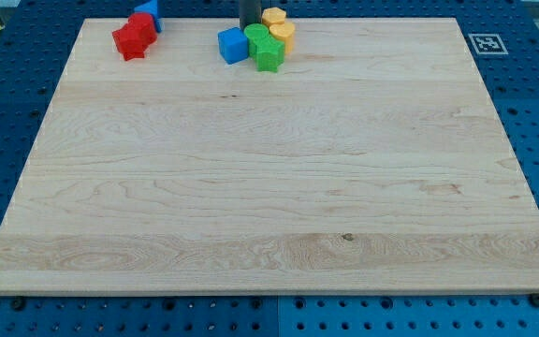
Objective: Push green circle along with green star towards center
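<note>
The green circle (256, 36) and the green star (269, 56) lie touching each other near the top edge of the wooden board (269, 187), the star just below and to the right of the circle. My tip (249, 27) is right above the green circle, at the view's top, between the blue cube (233, 45) and the yellow blocks. The lowest end of the rod is partly hidden behind the green circle.
Two yellow blocks (273, 17) (284, 35) sit right of the green circle, touching the cluster. At the top left lie a red star (130, 43), a red block (142, 25) and a blue block (149, 11). A marker tag (486, 43) is in the top right corner.
</note>
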You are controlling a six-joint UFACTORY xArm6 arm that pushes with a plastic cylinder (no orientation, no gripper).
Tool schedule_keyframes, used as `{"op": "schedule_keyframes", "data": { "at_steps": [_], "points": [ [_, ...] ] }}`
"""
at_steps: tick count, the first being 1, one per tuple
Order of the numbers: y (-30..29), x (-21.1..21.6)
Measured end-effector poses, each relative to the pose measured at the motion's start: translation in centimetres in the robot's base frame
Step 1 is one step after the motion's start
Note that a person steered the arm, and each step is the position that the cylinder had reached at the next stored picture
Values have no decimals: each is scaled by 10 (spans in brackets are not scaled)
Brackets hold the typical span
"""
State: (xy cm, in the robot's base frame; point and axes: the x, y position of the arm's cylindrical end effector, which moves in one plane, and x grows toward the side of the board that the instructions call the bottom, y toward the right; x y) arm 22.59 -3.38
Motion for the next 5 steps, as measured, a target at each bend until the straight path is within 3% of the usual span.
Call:
{"op": "schedule_keyframes", "data": {
  "at_steps": [2,5],
  "points": [
    [7,41],
    [70,107]
  ]
}}
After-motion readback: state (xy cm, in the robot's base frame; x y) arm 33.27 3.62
